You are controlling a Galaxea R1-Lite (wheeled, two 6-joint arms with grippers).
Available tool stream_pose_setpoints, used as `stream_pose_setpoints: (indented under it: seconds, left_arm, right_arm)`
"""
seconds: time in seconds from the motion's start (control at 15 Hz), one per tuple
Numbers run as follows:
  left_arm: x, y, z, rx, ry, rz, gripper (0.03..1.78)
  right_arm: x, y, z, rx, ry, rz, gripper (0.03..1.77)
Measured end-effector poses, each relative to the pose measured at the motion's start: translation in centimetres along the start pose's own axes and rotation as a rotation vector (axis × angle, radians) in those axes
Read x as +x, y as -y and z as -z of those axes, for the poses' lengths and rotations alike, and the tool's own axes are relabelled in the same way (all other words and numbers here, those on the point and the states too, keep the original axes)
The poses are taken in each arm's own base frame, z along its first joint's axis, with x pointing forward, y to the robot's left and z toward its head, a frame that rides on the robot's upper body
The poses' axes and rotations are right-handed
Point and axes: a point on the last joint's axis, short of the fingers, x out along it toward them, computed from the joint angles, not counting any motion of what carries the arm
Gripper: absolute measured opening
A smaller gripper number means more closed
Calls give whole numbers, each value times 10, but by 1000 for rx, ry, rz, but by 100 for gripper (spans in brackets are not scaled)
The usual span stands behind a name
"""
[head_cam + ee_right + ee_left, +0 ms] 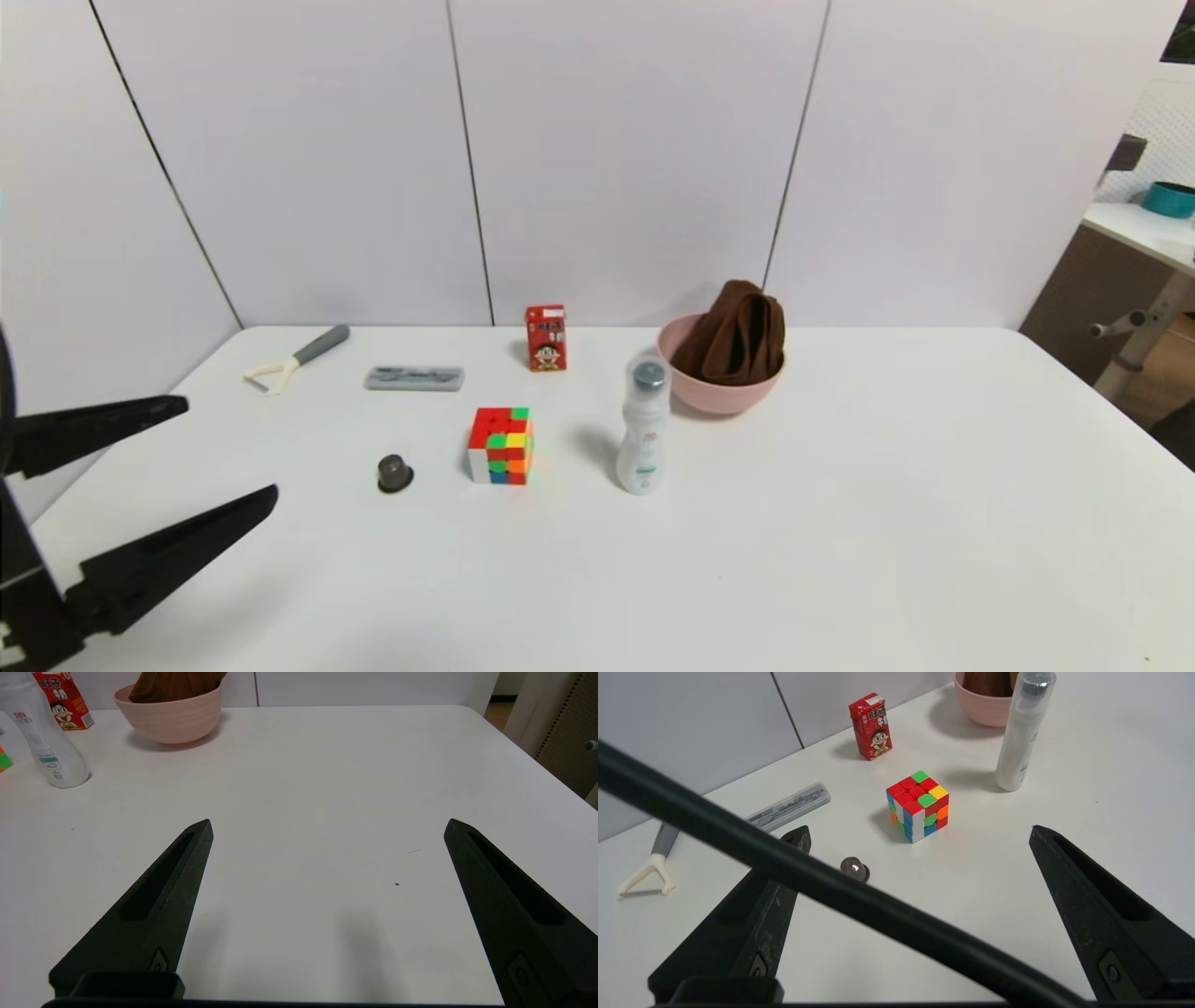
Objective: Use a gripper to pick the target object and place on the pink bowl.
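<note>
The left claw (pixel 229 448) is hovering spread wide and holding nothing, well above the near left of the worktop (pixel 840 523). The right claw (pixel 327 823) is likewise gaping and holding nothing above bare worktop nearer the right side. Farther back, the brown towel (pixel 736 331) is sitting folded in the pink bowl (pixel 719 387), standing on end, its long axis roughly upright, leaning slightly, folds rising past the rim.

A big white surface (pixel 840 523) sits against a pale wall (pixel 635 140) with thin dark lines. A small side table (pixel 1134 233) stands off to the right.
</note>
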Motion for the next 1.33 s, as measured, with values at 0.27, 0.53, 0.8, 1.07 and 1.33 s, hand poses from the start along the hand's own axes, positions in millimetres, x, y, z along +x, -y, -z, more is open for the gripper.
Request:
stream_pose_setpoints:
  seconds: [0.27, 0.53, 0.8, 1.07, 1.33]
  left_arm:
    - [-41, 16, 38, -62, 69, -148, 169]
    - [-63, 34, 80, -77, 105, -230, 169]
    - [-77, 48, 122, -68, 148, -333, 169]
    - [-86, 54, 146, -103, 154, -490, 169]
    - [-86, 57, 159, -114, 81, -519, 169]
  right_arm:
    - [0, 0, 0, 0, 0, 0, 171]
    - [0, 0, 0, 0, 0, 0, 171]
    - [0, 0, 0, 0, 0, 0, 171]
    - [0, 0, 0, 0, 0, 1, 171]
    - [0, 0, 0, 0, 0, 1, 171]
